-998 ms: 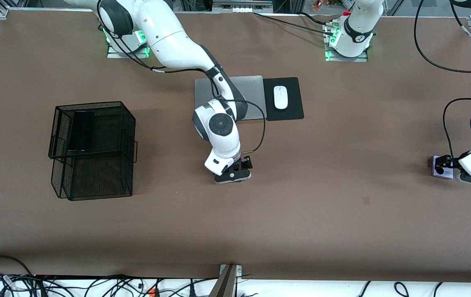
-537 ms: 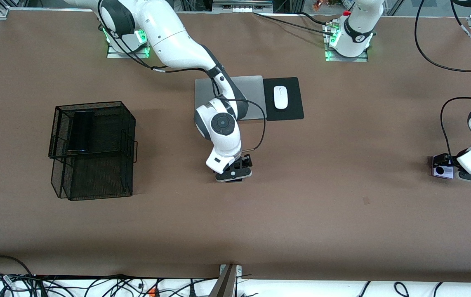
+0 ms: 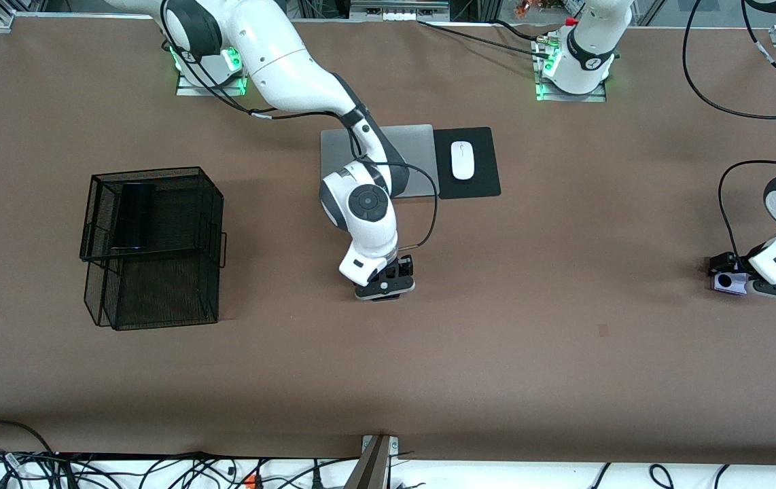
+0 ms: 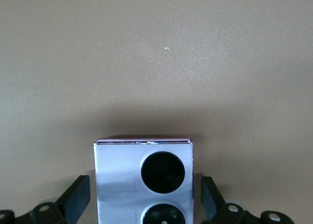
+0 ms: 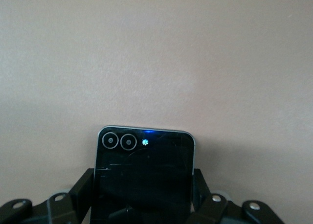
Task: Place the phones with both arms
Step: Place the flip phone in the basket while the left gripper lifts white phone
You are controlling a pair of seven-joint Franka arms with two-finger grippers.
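Observation:
The small lavender-white phone lies on the table at the left arm's end. My left gripper is down around it. In the left wrist view the phone sits between the fingers with a small gap on each side, so the left gripper is open. My right gripper is low at the table's middle, and the small dark phone is hidden under it in the front view. In the right wrist view the right gripper is shut on the dark phone. The long black phone lies in the mesh basket's upper tier.
The black wire mesh basket stands toward the right arm's end. A grey laptop and a white mouse on a black pad lie farther from the camera than the right gripper. Cables hang by the left arm.
My left hand has moved in over the lavender phone, so its fingers now straddle it. My right gripper has barely shifted and stays low on the dark phone.

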